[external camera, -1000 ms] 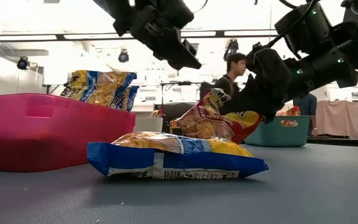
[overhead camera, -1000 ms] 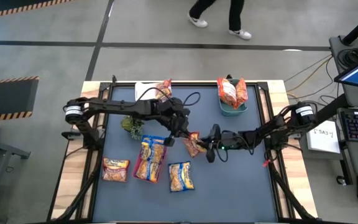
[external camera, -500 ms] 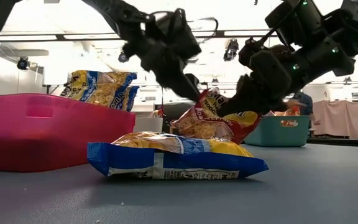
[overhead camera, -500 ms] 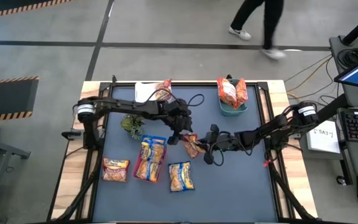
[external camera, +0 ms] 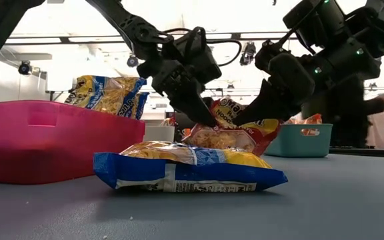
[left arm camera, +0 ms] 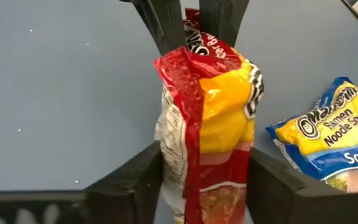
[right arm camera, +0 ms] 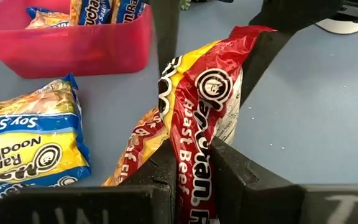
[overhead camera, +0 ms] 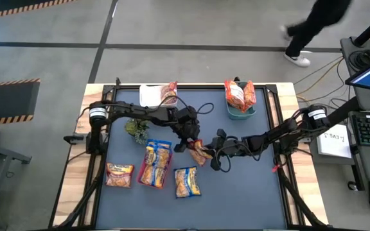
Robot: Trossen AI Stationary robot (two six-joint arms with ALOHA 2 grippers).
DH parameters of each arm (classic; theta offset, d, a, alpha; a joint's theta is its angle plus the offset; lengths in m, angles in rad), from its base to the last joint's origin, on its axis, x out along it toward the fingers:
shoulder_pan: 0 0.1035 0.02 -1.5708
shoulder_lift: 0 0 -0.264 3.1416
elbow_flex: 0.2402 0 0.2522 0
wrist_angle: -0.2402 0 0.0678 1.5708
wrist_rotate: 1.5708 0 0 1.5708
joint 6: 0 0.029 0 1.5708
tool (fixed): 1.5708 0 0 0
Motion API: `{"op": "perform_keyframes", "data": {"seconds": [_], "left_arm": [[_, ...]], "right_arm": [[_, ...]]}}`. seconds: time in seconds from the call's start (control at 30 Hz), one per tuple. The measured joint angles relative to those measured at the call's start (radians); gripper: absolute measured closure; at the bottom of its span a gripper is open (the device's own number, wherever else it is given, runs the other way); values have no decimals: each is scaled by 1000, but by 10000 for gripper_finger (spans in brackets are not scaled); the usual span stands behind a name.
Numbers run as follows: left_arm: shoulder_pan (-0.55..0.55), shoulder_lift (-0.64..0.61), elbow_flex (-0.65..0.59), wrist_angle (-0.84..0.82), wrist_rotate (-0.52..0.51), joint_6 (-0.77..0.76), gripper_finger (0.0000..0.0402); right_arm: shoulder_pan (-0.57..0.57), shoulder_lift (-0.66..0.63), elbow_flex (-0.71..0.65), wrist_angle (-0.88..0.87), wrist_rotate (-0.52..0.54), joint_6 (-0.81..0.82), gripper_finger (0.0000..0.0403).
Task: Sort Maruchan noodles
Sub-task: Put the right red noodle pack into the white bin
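A crinkly red-and-yellow plastic ramen packet [overhead camera: 200, 151] sits at the middle of the grey desk [overhead camera: 249, 192], just right of the pink tray [overhead camera: 159, 162] and lifted clear of the desk. Both tools meet on it. The right tool [overhead camera: 212, 151] pinches its right end, and the right wrist view shows those fingers [right arm camera: 163, 165] pressed onto the red edge. The left tool [overhead camera: 193, 142] stands at the packet's other end. The left wrist view shows what the high view cannot: its fingers [left arm camera: 143, 171] spread to either side of the upright packet [left arm camera: 213, 118], with a gap on the white-labelled side, not yet pressed in.

The low view shows a blue-trimmed yellow packet [external camera: 189, 167] lying flat on the desk in front of the held one, and more blue-trimmed packets [external camera: 109, 95] sticking up out of the pink tray [external camera: 52, 140]. The high and low views show red-trimmed packets [overhead camera: 241, 95] standing in the teal bin [overhead camera: 241, 113] beyond the held packet, and the high view shows an orange-trimmed packet [overhead camera: 119, 174] left of the pink tray.

A second ago the left tool hung above and left of the packet; it has since come down around it. The right tool has kept its grip and stayed about where it was. The person [overhead camera: 313, 25] walking on the floor has moved rightward.
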Motion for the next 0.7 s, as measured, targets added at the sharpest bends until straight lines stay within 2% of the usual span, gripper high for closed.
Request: {"op": "perform_keyframes", "data": {"seconds": [0.17, 0.3, 0.5, 0.7], "left_arm": [[0, -4, 0, -7, 0, -2, 301], [-1, -6, 0, -5, 2, -4, 339], [-2, -17, 0, -5, 7, -22, 345], [-3, -85, 0, -8, 35, -28, 345]], "right_arm": [[-1, 0, 0, 7, -1, 21, 331], [-1, -16, 0, -1, 0, 63, 306], [-2, -107, 11, -116, 8, 78, 243], [-2, -287, 12, -235, 11, 66, 191]]}}
